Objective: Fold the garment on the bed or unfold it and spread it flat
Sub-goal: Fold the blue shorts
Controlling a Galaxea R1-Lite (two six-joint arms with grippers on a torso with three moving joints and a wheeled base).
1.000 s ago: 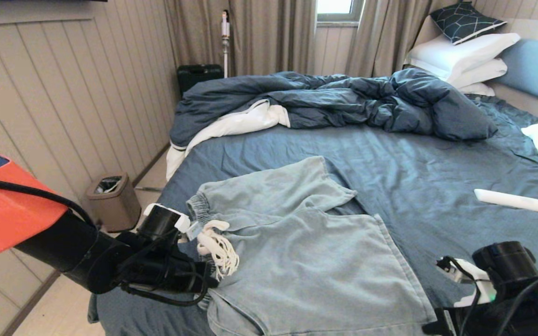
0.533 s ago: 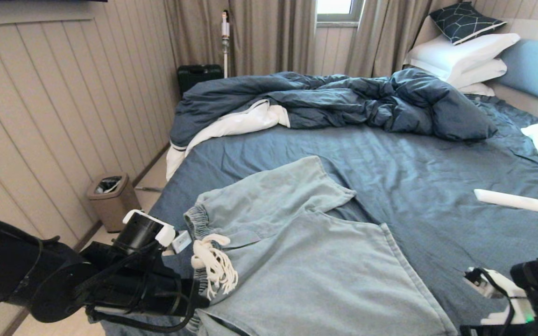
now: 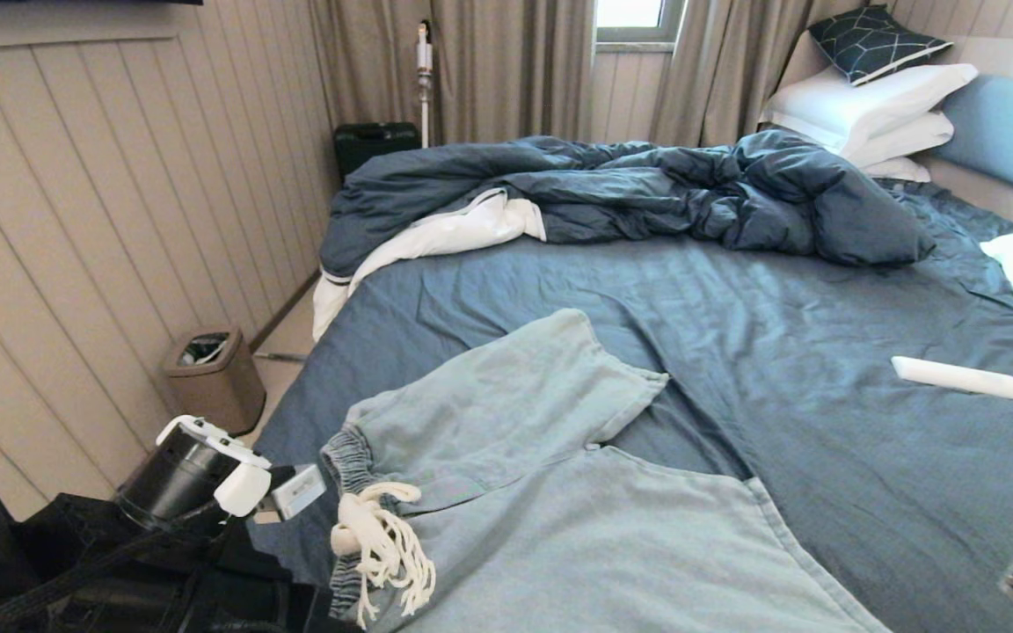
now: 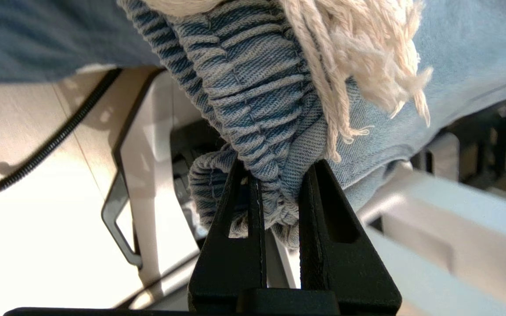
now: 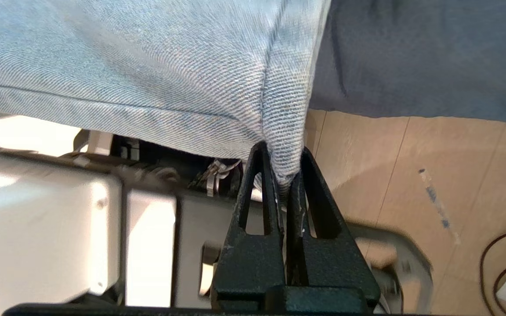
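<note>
1. At the near left corner of the bed [image 3: 823,387], the left end effector [image 4: 277,175] is clamped on the gathered elastic waistband [image 4: 253,101] of the garment [image 3: 506,413]; the fringed white drawstring [image 3: 379,549] dangles just beside the grip.

2. The garment, pale denim shorts, lies across the slate-blue sheet at the near edge of the bed, one leg reaching toward the rumpled duvet [image 3: 647,189] but well short of it, the waistband end drawn over the bed's edge.

3. On the right, the right end effector [image 5: 286,175] is pinched shut on a seamed corner of the denim, over the floor beyond the mattress; which corner of the shorts it holds appears to be a hem, though the head view barely shows that arm.

4. Judged risks: a thin pinch on a stiff seam could slip out if the two arms pull unevenly, dropping that side in a crumple; the loose drawstring could snag on the left fingers at release; and dragging further off the edge could slide the whole garment onto the floor.

5. A white remote-like bar [image 3: 959,377] lies well clear to the right.
</note>
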